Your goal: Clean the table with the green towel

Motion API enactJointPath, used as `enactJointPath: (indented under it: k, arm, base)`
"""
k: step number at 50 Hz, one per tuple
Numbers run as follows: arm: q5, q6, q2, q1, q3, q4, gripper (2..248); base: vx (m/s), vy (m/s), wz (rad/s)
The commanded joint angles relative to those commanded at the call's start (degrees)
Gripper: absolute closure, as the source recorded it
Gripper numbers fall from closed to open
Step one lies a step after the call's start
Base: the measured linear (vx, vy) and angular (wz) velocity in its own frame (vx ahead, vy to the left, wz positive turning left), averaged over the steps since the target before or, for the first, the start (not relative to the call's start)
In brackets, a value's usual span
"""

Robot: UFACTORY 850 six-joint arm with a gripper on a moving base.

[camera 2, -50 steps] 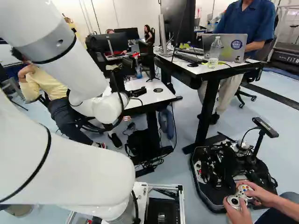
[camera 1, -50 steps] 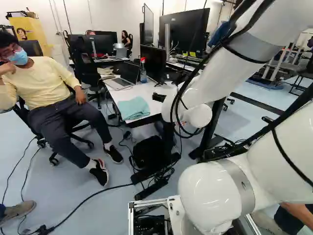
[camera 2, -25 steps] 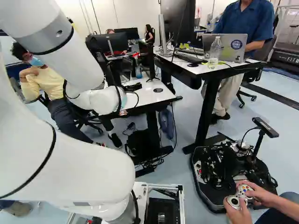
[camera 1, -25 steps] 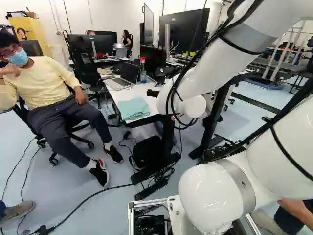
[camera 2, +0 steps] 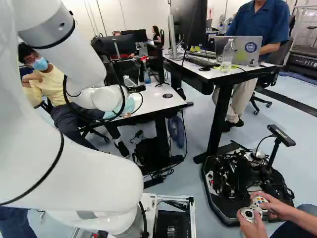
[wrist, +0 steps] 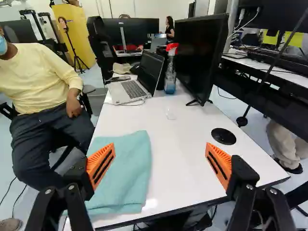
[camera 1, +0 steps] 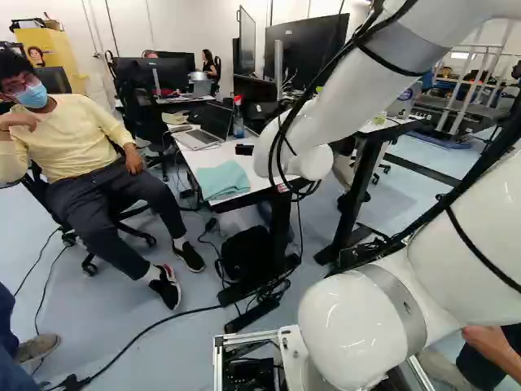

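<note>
Towel: Because it lies flat, apparently folded, on the near left corner of the table [wrist: 192, 168], the green towel [wrist: 127, 180] seems laid out for an easy pick-up; no wiping is under way.
Gripper: its two fingers stand wide apart, nothing between them; the gripper [wrist: 160, 146] probably needs a shift left to straddle the cloth.
Laptop: open at the far left, the laptop [wrist: 134, 79] narrows the wiping room there.
Spray bottle: upright between laptop and monitor [wrist: 199, 53], the red-topped spray bottle [wrist: 171, 70] may be parked there for cleaning; a far wipe could knock it.
Black disc: at the right of the surface, the black disc [wrist: 224, 136] is perhaps a cable cover.
Markings: a round blue sticker [camera 2: 251, 47] shows on the other laptop [camera 2: 237, 51], on the right-hand desk.
</note>
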Motion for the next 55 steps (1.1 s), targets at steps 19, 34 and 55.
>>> enactJointPath:
  k: [19, 34, 55]
  arm:
    - [-4.69, 0.00, -2.93, 2.31, -3.25, 0.64, 3]
    - [-8.41, 0.00, -5.69, 4.05, -5.78, 1.65, 3]
    - [-13.44, 0.00, -9.77, 6.33, -9.64, 3.08, 3]
  base:
    - [0.000, 0.000, 0.000]
    - [0.000, 0.000, 0.000]
    - [0.000, 0.000, 0.000]
